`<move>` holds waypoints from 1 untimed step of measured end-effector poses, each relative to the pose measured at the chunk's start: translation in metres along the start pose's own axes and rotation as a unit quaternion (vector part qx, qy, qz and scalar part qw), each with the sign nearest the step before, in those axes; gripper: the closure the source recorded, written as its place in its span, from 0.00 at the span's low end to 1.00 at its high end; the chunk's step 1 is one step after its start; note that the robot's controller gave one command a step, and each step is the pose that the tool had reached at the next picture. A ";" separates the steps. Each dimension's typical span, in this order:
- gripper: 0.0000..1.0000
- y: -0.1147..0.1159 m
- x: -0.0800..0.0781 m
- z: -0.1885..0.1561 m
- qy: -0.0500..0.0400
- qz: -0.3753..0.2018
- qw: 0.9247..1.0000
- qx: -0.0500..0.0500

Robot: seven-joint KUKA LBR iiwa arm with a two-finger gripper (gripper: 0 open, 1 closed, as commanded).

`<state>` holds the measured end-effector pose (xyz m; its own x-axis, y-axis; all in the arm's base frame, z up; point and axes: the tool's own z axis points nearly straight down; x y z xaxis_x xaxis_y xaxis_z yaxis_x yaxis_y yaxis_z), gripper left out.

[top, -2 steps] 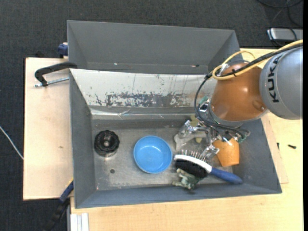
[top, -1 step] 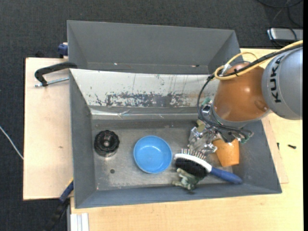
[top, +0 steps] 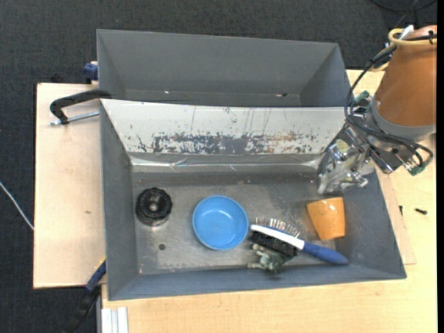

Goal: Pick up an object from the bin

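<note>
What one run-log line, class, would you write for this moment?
gripper: over bin right end, near orange cup | held: none seen | nearby: blue-handled brush, blue bowl

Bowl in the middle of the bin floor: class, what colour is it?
The bowl is plain light blue, clearest in the camera view.

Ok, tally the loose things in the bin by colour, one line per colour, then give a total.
Black: 1, round black knob-like cap, at the left
Blue: 1, round blue plastic bowl
Orange: 1, orange plastic cup
White and blue: 1, white-headed brush with blue handle
Dark greenish: 1, small lumpy dark object, kind unclear
Total: 5
</note>
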<state>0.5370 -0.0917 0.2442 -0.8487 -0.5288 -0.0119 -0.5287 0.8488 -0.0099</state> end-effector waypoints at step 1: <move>1.00 0.002 0.024 0.071 0.006 -0.229 0.973 -0.008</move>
<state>0.5160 -0.1026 0.1729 -0.5241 -0.8517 0.0016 -0.8517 0.5241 0.0043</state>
